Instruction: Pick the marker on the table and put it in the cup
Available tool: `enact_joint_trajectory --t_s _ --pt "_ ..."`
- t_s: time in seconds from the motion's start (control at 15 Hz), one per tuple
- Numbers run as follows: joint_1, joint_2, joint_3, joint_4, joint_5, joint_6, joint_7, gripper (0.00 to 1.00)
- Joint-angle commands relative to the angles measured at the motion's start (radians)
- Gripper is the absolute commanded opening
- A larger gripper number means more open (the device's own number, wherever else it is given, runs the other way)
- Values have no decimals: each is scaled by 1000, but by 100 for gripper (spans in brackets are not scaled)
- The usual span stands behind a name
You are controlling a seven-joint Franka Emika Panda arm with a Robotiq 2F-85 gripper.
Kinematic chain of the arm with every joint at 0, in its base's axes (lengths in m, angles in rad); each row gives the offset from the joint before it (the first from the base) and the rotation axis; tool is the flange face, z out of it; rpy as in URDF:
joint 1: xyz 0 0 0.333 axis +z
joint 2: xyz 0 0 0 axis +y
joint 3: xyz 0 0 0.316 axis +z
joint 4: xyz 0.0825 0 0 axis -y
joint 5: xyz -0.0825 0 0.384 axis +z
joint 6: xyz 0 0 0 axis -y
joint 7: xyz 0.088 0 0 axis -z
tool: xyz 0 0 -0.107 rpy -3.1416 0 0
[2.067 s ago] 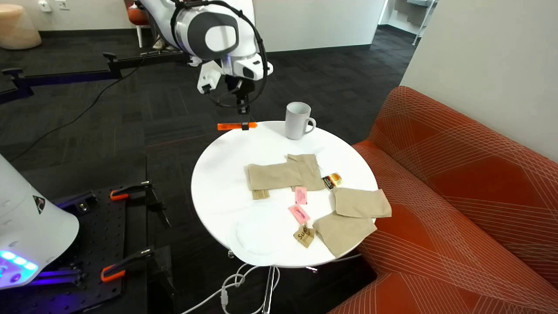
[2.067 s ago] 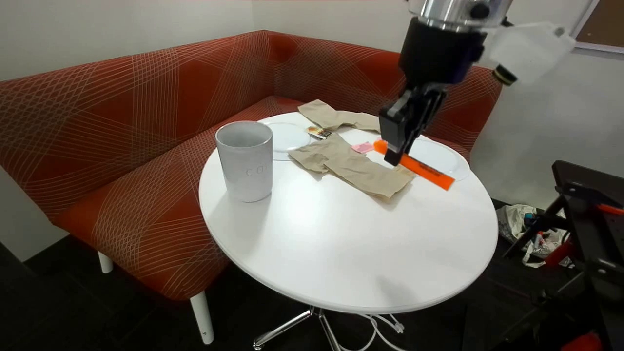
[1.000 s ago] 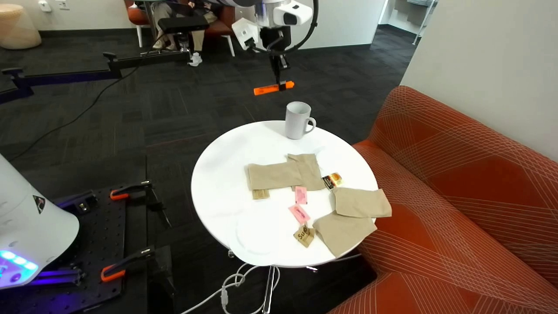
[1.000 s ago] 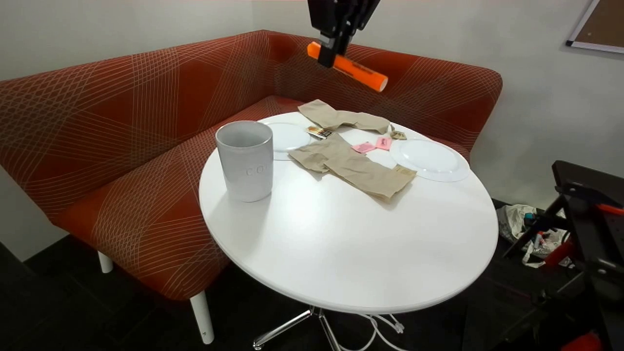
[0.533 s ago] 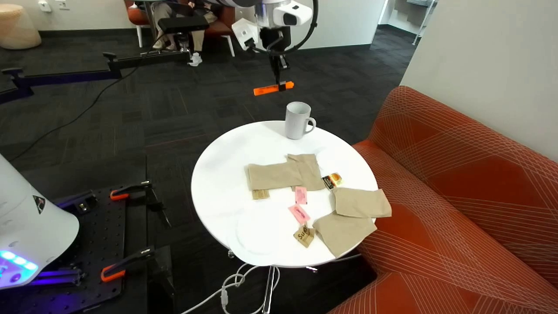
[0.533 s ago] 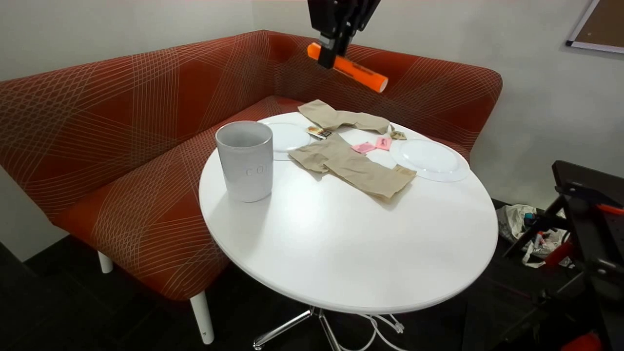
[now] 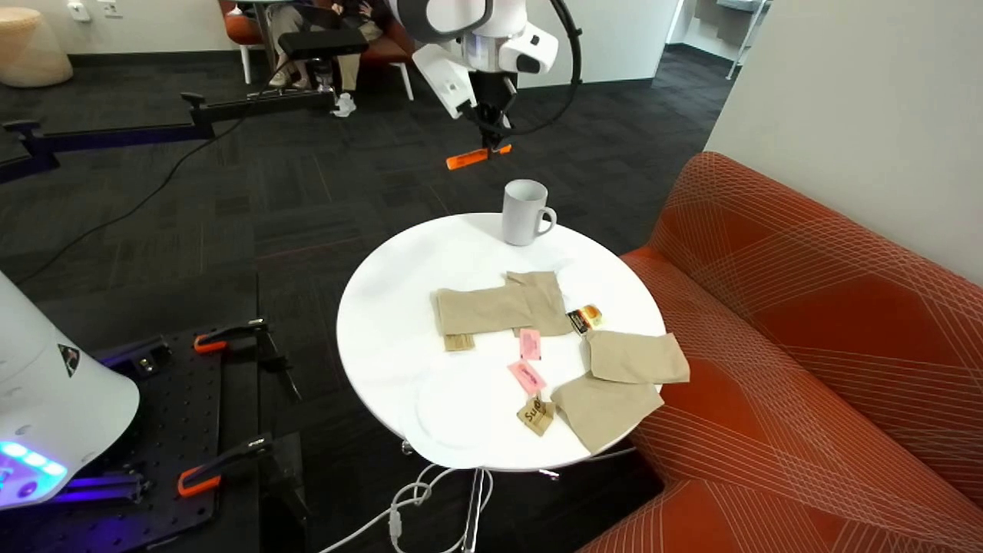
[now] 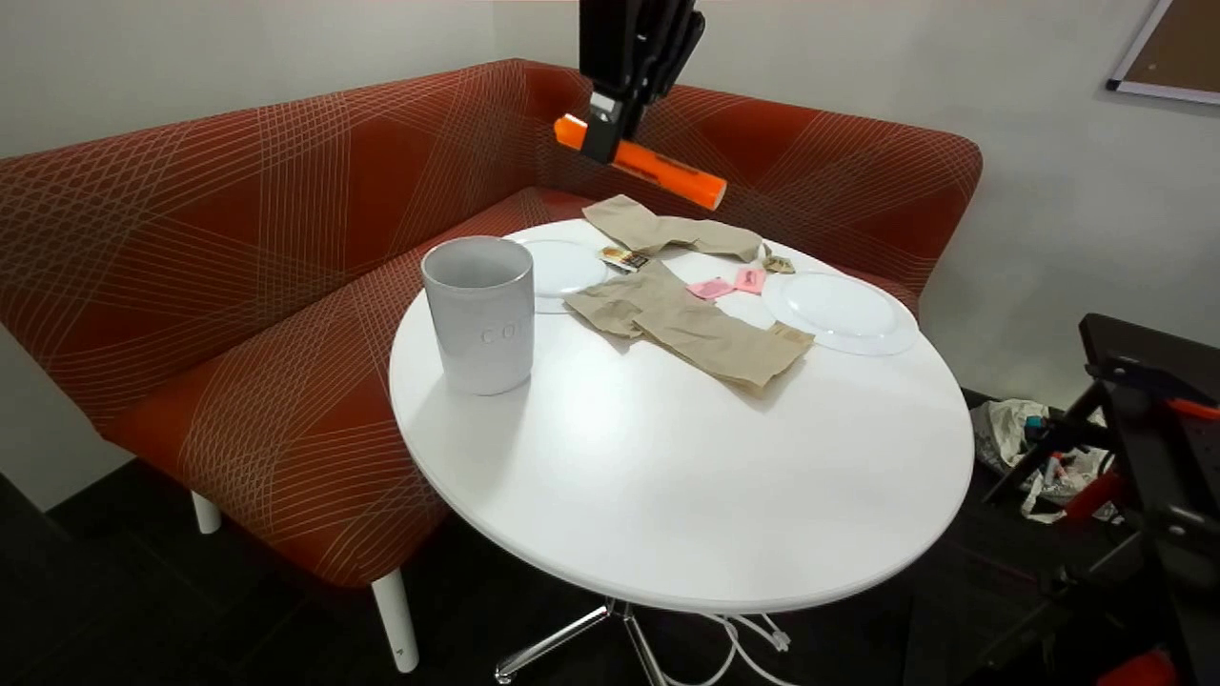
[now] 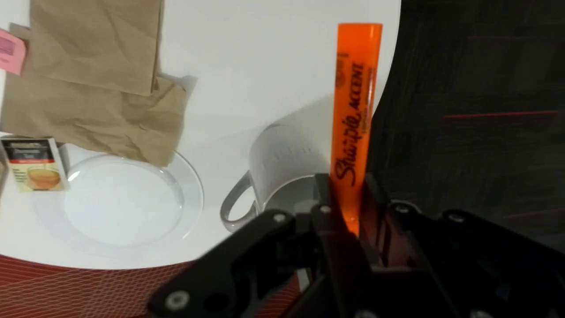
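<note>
My gripper [image 7: 494, 151] is shut on the orange marker [image 7: 467, 159] and holds it in the air, higher than the cup's rim in both exterior views. The marker lies near level, slightly tilted, gripped toward its narrower end; it also shows in an exterior view [image 8: 667, 175] and in the wrist view [image 9: 355, 101], its long end pointing up the picture. The white-grey cup [image 7: 524, 213] stands upright near the edge of the round white table [image 7: 392, 315]. In the wrist view the cup [image 9: 287, 154] is beyond the fingers, its mouth partly hidden by them.
Brown napkins [image 8: 710, 333], pink packets [image 7: 528, 376] and a tea packet [image 9: 37, 165] lie on the table. Clear plates [image 8: 839, 314] are there too. A red patterned bench [image 7: 768, 346] runs along the table. The cup's handle [image 9: 236, 203] points toward the bench.
The gripper rose with the marker and moved toward the cup, paused, then tilted. In the past half second it shifted slightly lower and closer to the cup. The cup has not moved.
</note>
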Motion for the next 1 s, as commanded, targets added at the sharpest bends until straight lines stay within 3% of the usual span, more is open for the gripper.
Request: enact_joint_trajectory --t_s 0.0,0.27,0.6,0.73,0.87,0.93 --pt "-60 26 62 26 112 33 -193 5" --pt "-116 43 133 29 263 135 -411 5" --pt "-200 51 261 32 532 312 -721 5" --pt "-234 53 307 45 633 332 -844 5" --pt "-257 49 324 56 678 265 -924 5" --pt "-222 40 294 28 635 303 -856 19"
